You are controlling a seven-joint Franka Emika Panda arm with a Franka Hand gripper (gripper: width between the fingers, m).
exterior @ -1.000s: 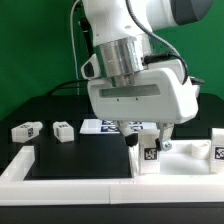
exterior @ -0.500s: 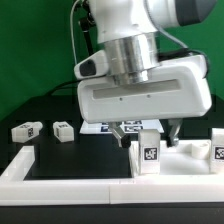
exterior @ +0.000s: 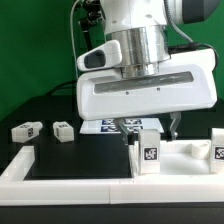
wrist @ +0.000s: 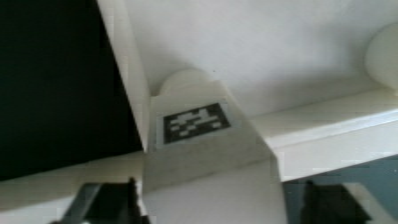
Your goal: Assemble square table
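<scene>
The white square tabletop lies at the exterior view's right. One white tagged leg stands upright at its near left corner, and a second leg stands at its right edge. My gripper hovers over the near leg, open, with one finger on each side and a gap showing. In the wrist view the leg with its tag runs between my gripper's dark fingers. Two loose legs lie on the black table at the left.
The marker board lies behind the tabletop, partly hidden by my hand. Long white border rails run along the front and left edges. A green backdrop stands behind the table.
My hand has turned to face the camera more broadly. Its fingers now stand slightly closer together on either side of the upright leg. The leg has stayed in place.
</scene>
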